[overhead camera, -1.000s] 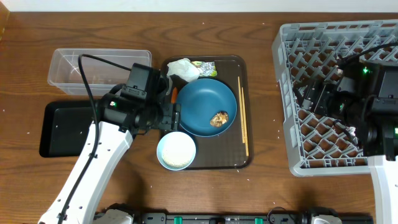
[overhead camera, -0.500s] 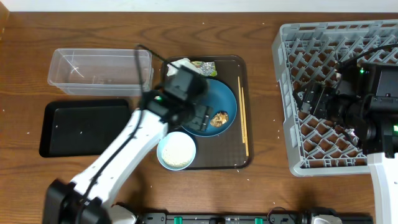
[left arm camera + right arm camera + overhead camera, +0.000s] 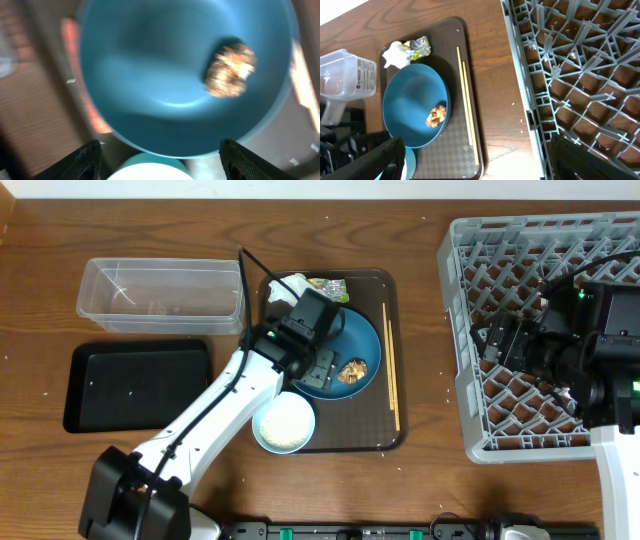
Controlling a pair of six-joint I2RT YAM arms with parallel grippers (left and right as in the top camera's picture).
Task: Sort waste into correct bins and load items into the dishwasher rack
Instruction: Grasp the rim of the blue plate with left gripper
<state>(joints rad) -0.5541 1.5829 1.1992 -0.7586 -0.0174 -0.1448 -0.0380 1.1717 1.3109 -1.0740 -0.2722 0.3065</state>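
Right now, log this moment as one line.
left gripper: open, empty, above dark-blue plate | brown food lump: on plate | right gripper: open, empty, above dishwasher rack | chopsticks: on serving tray

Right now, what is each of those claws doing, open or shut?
Left gripper: open, empty, over the round dark-blue plate.
Right gripper: open, empty.

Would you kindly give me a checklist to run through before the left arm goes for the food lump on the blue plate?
1. Left claw open: ok.
2. Brown food lump centred under it: not ok, it sits off to one side.
3. Lump alone on the dark-blue plate, nothing touching it: ok.
4. Clear tub open on top: ok.
5. Right claw open and over the grey rack, away from the plate: ok.
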